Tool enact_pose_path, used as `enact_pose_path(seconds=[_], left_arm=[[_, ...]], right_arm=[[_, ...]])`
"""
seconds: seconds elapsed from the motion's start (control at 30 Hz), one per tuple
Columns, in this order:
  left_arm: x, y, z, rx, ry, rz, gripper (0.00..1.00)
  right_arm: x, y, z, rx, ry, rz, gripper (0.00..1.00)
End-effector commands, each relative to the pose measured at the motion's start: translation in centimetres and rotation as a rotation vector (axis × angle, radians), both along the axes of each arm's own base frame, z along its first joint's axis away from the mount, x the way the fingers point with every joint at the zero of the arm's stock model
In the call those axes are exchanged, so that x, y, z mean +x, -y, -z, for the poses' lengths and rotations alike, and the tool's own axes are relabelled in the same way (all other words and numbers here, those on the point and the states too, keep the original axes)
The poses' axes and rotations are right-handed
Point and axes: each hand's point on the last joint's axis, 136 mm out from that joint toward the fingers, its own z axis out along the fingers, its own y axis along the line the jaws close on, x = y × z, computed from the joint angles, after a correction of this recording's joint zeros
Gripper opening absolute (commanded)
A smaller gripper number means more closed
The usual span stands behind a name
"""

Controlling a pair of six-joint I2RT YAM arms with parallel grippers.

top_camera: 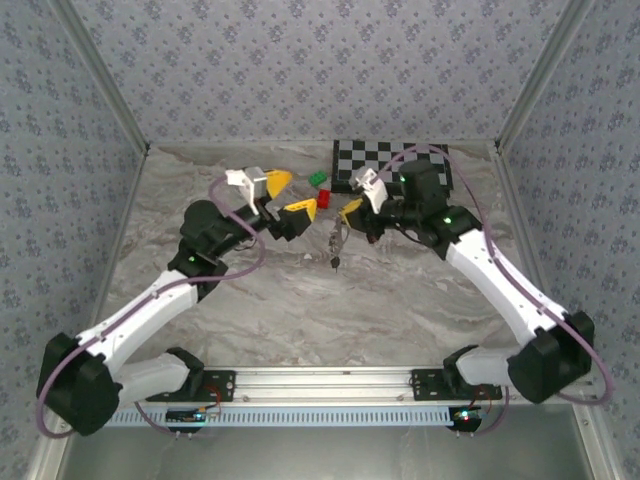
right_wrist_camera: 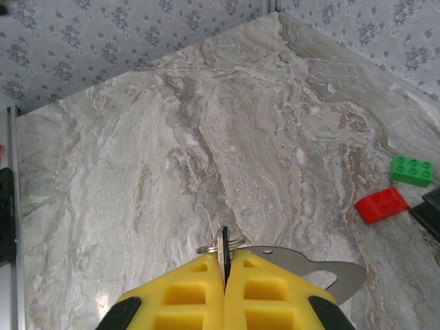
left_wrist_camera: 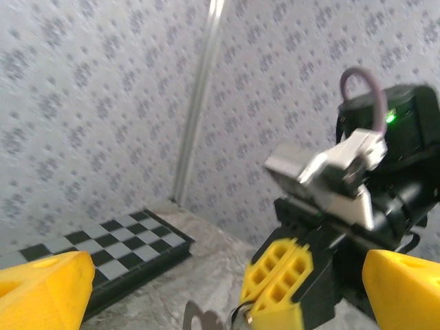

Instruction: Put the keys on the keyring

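— How does the right gripper (right_wrist_camera: 223, 267) stand?
— Closed tight. Its yellow fingers pinch the keyring (right_wrist_camera: 210, 247), which pokes out at the tips. A flat silvery tag (right_wrist_camera: 313, 271) sticks out to one side.
— And the left?
— The left gripper (top_camera: 292, 194) is spread wide, with nothing between its fingers (left_wrist_camera: 41, 289). It faces the right one at close range without touching it.
— Where are the keys?
— Seen from above, the keys (top_camera: 335, 262) dangle below the right gripper, over the middle of the bench (top_camera: 250, 300). I can't tell how many there are, but they don't touch the bench.
— What else lies about?
— A red block (right_wrist_camera: 381, 205) and a green block (right_wrist_camera: 411, 170) sit near each other on the bench, not touching. A chequered board (top_camera: 392, 160) lies just to the right of them by the back wall.
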Motion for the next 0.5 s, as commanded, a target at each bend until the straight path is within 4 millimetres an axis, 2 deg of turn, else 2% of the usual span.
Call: enact_pose_path(seconds=[0.0, 0.13, 0.27, 0.37, 0.47], left_arm=[[0.8, -3.0, -1.1, -0.027, 0.028, -0.173, 1.00], [0.3, -5.3, -1.9, -0.048, 0.064, -0.268, 1.00], [-0.2, -6.6, -2.4, -0.061, 0.090, -0.307, 1.00], [-0.3, -6.8, -2.4, -0.058, 0.092, -0.317, 1.00], [-0.2, -6.8, -2.2, -0.053, 0.090, -0.319, 1.00]], right_arm=[[2.5, -2.1, -2.5, 0.040, 0.079, -0.006, 0.00], [5.8, -4.8, -2.4, 0.079, 0.054, -0.005, 0.00], [8.5, -8.0, -2.0, 0.096, 0.024, -0.027, 0.00], [10.1, -9.9, -0.3, 0.084, -0.025, -0.037, 0.00], [10.8, -10.8, 1.9, 0.052, -0.077, -0.035, 0.00]])
